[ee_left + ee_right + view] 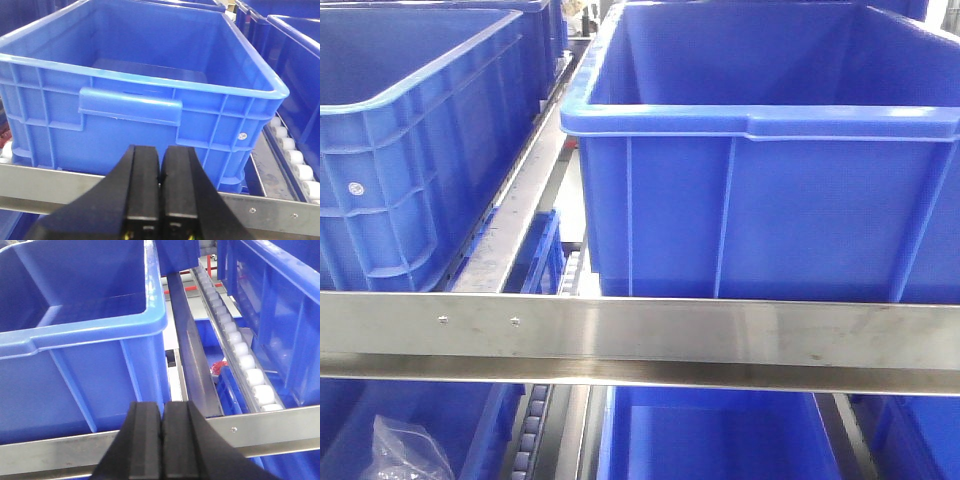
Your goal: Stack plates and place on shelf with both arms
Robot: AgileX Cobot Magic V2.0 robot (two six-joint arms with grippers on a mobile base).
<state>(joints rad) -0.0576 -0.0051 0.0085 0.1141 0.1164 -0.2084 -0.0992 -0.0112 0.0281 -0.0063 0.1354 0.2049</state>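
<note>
Here I see both black grippers closed on nothing: the left gripper (160,175) faces a deep blue plastic crate (140,100) at the shelf's steel front rail (640,335), the right gripper (161,432) another crate (85,340). No plates in view.

two bins (770,150) (410,150) side by side behind a steel rail (640,340)

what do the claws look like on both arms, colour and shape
Both look alike. The left claw has two black, blocky fingers with flat faces, widening into a black body; small yellow-green marks show near its base. The right claw has the same matte black flat-faced fingers. No cables show.
</note>
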